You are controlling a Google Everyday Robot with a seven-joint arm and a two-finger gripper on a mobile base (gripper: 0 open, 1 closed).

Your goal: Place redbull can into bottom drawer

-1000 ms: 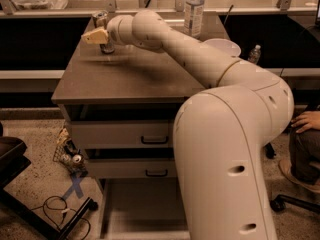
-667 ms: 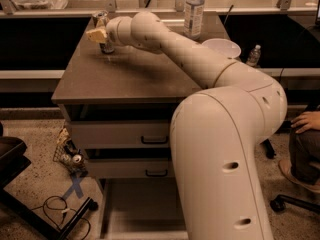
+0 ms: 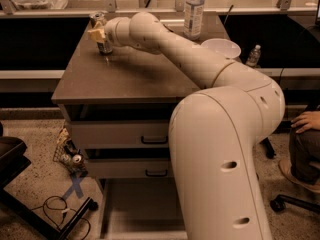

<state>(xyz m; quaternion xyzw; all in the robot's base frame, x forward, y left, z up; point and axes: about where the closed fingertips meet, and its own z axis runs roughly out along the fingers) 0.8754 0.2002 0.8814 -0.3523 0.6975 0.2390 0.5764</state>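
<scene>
gripper is sitting right at the redbull can. The jaws are closing around it.

Counting outward from the jaws:
- 1 redbull can, standing upright at the jaws on the far-left corner of the table. It's a slim metal can, with its silver top showing just above the gripper.
- 1 water bottle, well right of the jaws in view.
- 1 white bowl, further right.
- 2 handled drawers below the jaws, both sitting shut.
- 1 bottom drawer, lowest and well apart from the can, standing pulled out.

arm is reaching in from lower right. The elbow is bulking in the foreground and the forearm is stretching left to the can.
</scene>
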